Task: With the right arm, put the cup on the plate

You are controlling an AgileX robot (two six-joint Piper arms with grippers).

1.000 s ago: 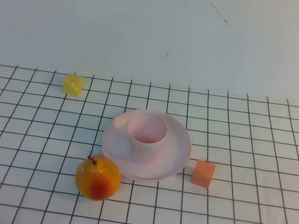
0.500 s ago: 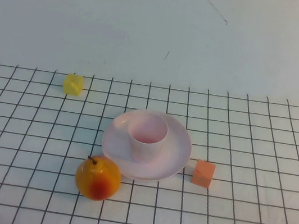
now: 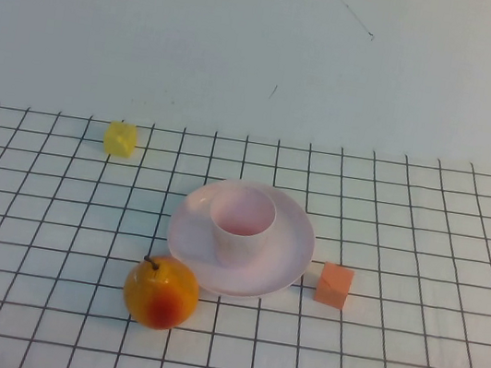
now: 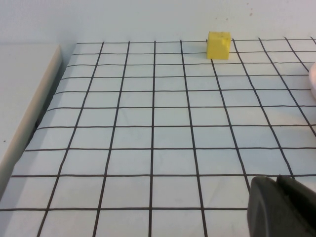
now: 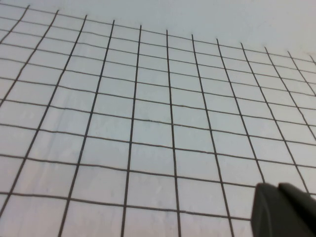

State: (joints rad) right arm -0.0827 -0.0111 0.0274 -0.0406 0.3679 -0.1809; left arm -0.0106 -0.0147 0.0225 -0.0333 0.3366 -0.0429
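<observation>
The pale pink cup (image 3: 241, 225) stands upright on the round pale pink plate (image 3: 290, 247) in the middle of the gridded table in the high view. Neither arm shows in the high view. My left gripper (image 4: 276, 178) shows only in the left wrist view, shut and empty, low over bare grid; a sliver of the plate's rim (image 4: 313, 79) shows at that view's edge. My right gripper (image 5: 277, 186) shows only in the right wrist view, shut and empty over bare grid, away from cup and plate.
An orange-yellow fruit (image 3: 161, 292) lies just in front-left of the plate. An orange cube (image 3: 334, 285) sits right of the plate. A yellow cube (image 3: 120, 138) sits at the back left, also in the left wrist view (image 4: 218, 45). A white ledge (image 4: 24, 98) borders the mat.
</observation>
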